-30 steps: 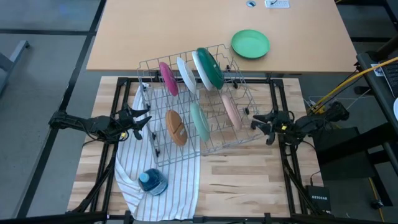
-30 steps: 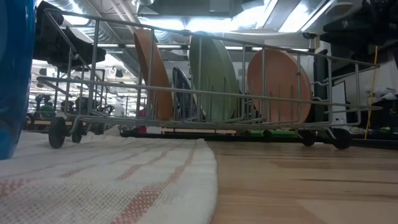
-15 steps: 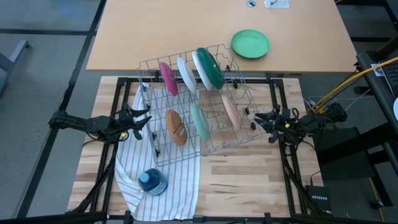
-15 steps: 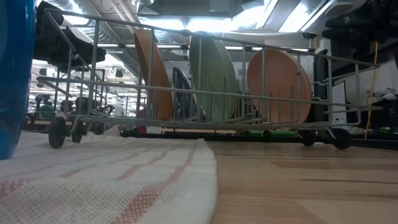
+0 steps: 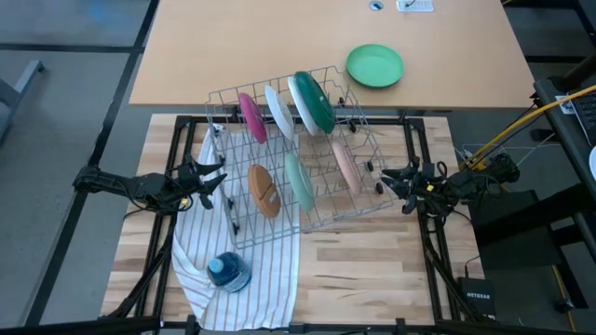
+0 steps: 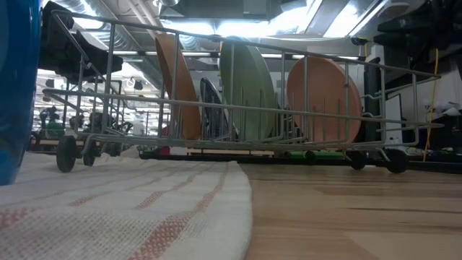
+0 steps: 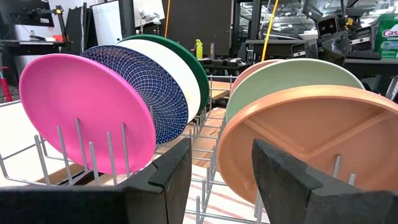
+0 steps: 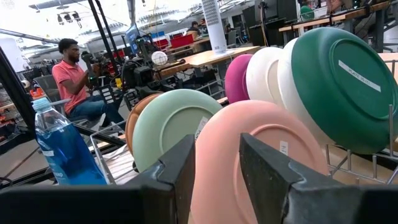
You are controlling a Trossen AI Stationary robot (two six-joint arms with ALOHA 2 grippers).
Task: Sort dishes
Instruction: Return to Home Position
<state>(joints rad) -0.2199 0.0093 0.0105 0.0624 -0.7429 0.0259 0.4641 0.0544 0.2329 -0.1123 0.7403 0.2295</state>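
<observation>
Dishes, all seven of them, are standing on edge in the wire rack at the centre of the table. Along the rack's 12 o'clock side run the magenta plate, the speckled blue plate, the white plate and the dark green plate, packed face to back. The 6 o'clock row holds the brown plate, the pale mint plate and the pale pink plate.

At the rack's 9 o'clock sits the left gripper, fingers spread with nothing between them, just outside the wire. Over at 3 o'clock the right gripper is likewise parted and empty, just beside the rack's end.

Off toward 7 o'clock a blue see-through bottle stands on the striped towel, apart from the rack. The grass-green plate lies flat at 1 o'clock on the tan table, outside the rack.
</observation>
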